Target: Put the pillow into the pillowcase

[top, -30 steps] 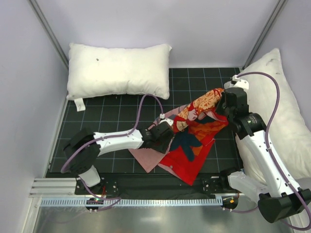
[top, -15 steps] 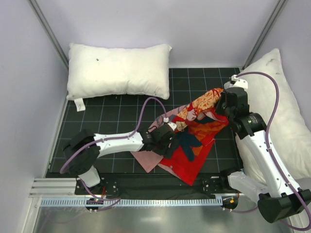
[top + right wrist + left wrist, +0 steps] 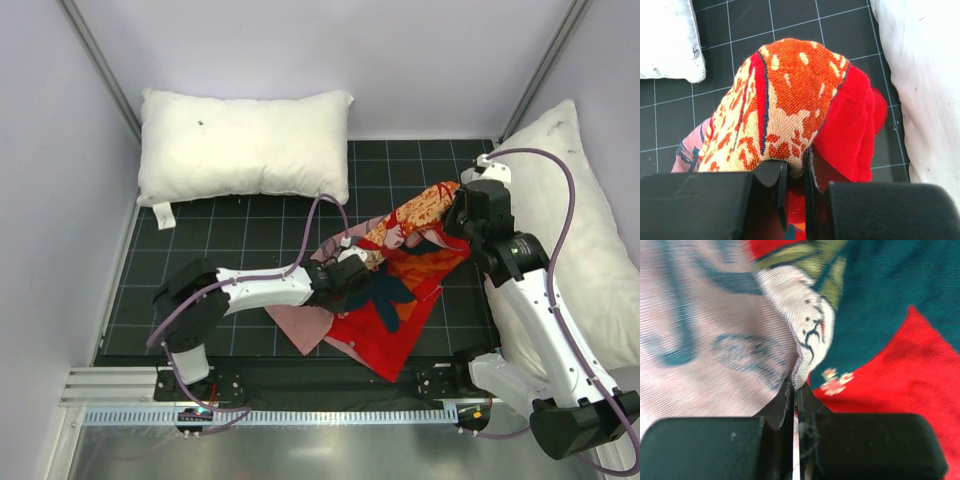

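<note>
The white pillow lies at the back left of the mat; its corner shows in the right wrist view. The red printed pillowcase is crumpled at mid-mat, with its pink reverse showing at the left. My left gripper is at the pillowcase's left side, and in the wrist view this gripper is shut on a fold of the pillowcase. My right gripper holds the far right end raised. In its own view that gripper is shut on the bunched pillowcase.
A larger white pillow leans along the right wall, close beside the right arm, and shows as a white mass in the right wrist view. The black gridded mat is bounded by walls on three sides and a metal rail in front.
My left gripper has shut on the pillowcase's edge. The right arm and its hold have not changed.
</note>
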Robot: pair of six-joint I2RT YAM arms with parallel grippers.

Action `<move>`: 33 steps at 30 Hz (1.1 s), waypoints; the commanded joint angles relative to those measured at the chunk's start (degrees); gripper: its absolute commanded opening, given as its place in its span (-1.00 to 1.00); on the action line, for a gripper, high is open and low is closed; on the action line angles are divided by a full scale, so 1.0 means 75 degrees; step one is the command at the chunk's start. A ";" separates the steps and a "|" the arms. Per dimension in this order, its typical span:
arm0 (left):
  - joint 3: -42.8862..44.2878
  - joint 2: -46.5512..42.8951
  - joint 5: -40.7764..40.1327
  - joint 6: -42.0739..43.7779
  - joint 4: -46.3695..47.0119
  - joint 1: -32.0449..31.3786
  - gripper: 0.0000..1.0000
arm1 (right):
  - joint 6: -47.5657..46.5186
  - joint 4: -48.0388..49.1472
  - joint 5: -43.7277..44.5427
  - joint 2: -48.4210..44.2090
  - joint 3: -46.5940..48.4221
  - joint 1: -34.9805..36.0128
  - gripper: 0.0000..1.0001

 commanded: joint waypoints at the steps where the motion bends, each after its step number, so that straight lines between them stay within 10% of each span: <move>1: 0.0097 -0.0921 -0.1144 -0.0168 -0.0816 0.0045 -1.00 | 0.0051 0.0367 0.0276 -0.0293 0.0283 -0.0058 -0.92; 12: 0.1818 -0.4259 -0.5092 -0.0942 -0.4790 0.0642 -0.99 | 0.0274 -0.0734 -0.0227 -0.1135 0.1805 -0.0117 -0.92; 21: 0.3881 -0.6874 -0.4451 0.0112 -0.4874 0.0643 -1.00 | 0.0485 -0.1379 -0.0894 -0.2167 0.3224 -0.0117 -0.92; 33: 0.4588 -0.6724 -0.4159 0.0992 -0.4898 0.0643 -0.99 | 0.0648 -0.1919 -0.1366 -0.2871 0.1799 -0.0117 -0.92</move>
